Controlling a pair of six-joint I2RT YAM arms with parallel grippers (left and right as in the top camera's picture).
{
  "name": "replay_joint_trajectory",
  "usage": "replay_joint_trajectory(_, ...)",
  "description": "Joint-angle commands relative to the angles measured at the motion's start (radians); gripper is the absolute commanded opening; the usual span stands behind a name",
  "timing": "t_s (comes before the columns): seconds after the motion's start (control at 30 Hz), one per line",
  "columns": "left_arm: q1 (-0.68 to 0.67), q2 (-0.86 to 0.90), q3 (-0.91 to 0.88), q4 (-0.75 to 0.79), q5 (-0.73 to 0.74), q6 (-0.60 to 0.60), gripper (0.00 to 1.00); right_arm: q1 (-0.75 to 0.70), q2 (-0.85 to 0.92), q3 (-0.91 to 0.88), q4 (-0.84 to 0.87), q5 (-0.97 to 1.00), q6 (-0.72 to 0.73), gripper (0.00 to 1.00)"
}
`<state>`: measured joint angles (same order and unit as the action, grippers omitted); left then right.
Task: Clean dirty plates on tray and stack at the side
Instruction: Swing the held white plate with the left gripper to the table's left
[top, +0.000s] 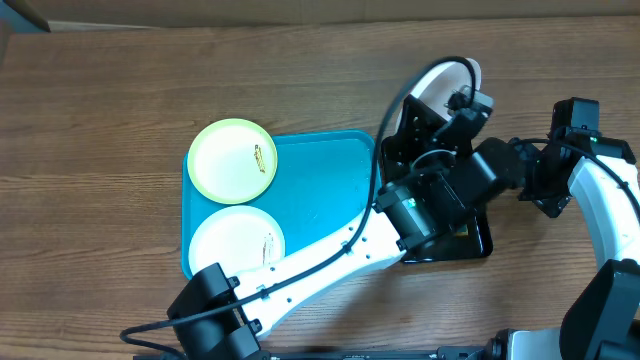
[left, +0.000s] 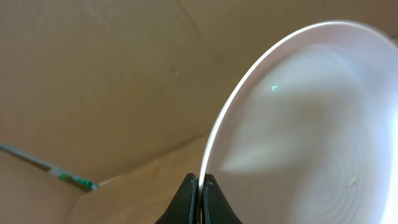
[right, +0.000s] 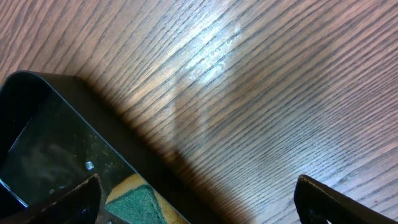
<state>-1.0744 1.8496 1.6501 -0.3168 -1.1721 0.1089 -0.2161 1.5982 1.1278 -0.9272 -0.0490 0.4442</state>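
The turquoise tray (top: 320, 185) lies at centre-left. On its left part rest a pale yellow-green plate (top: 232, 160) with a small dark smear and a white plate (top: 237, 243) with a smear. A third white plate (top: 443, 82) is held tilted up on edge over the black tray. My left gripper (left: 200, 186) is shut on its rim, and the plate's (left: 311, 124) face fills the right of the left wrist view. My right gripper (right: 199, 205) stands open above the table beside the black tray, nothing between its fingers. From overhead the right gripper (top: 528, 180) is right of the left arm.
A glossy black tray (top: 470, 240) sits right of the turquoise one, mostly covered by the left arm. A green and yellow sponge (right: 140, 202) lies in the black tray (right: 50, 137). A cardboard wall runs behind the table.
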Motion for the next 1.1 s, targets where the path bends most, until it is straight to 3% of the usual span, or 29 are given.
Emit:
replay_joint_trajectory(0.0, -0.027, 0.007, 0.023, 0.032, 0.0, 0.092, 0.04, -0.004, 0.001, 0.018, 0.006, -0.005, -0.002, 1.0)
replay_joint_trajectory(0.07, -0.016, 0.007, 0.023, 0.06, -0.028, 0.13, 0.04, -0.004, 0.001, 0.018, 0.006, -0.005, -0.002, 1.0)
replay_joint_trajectory(0.13, 0.0, 0.007, 0.023, 0.056, -0.006, 0.044, 0.04, -0.004, 0.001, 0.018, 0.006, -0.005, -0.002, 1.0)
replay_joint_trajectory(0.2, 0.005, 0.007, 0.023, 0.039, 0.068, 0.044, 0.04, -0.004, 0.001, 0.018, 0.006, -0.005, -0.002, 1.0)
replay_joint_trajectory(0.43, 0.032, 0.001, 0.023, 0.007, 0.073, -0.101, 0.04, -0.004, 0.001, 0.018, 0.006, -0.005, -0.002, 1.0)
replay_joint_trajectory(0.63, 0.152, -0.047, 0.023, -0.12, 0.394, -0.254, 0.04, -0.004, 0.001, 0.018, 0.006, -0.005, -0.002, 1.0)
replay_joint_trajectory(0.83, 0.468, -0.119, 0.024, -0.286, 0.824, -0.46, 0.04, -0.004, 0.001, 0.018, 0.006, -0.005, -0.002, 1.0)
replay_joint_trajectory(1.07, 0.986, -0.137, 0.024, -0.444, 1.21, -0.518, 0.04, -0.004, 0.001, 0.018, 0.006, -0.005, -0.002, 1.0)
